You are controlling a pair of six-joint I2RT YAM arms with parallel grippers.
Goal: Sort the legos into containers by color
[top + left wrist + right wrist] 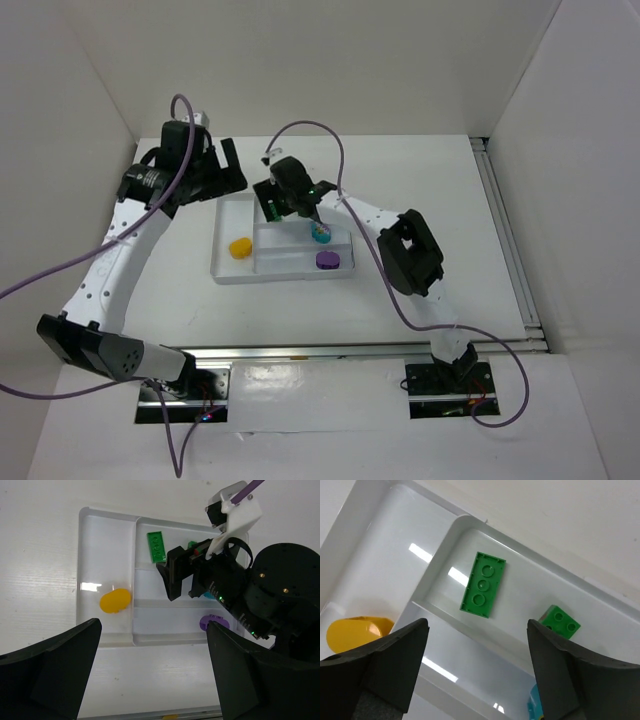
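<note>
Right gripper over the far compartment of the tray
It blocks the green plate and green brick; the yellow piece lies clear overhead.

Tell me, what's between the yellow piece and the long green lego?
Just a low white divider separates the yellow piece from the long green lego, seen in the right wrist view.

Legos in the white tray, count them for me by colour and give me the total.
Green legos: 2
Yellow lego: 1
Purple lego: 1
Cyan lego: 1
Total: 5
</note>
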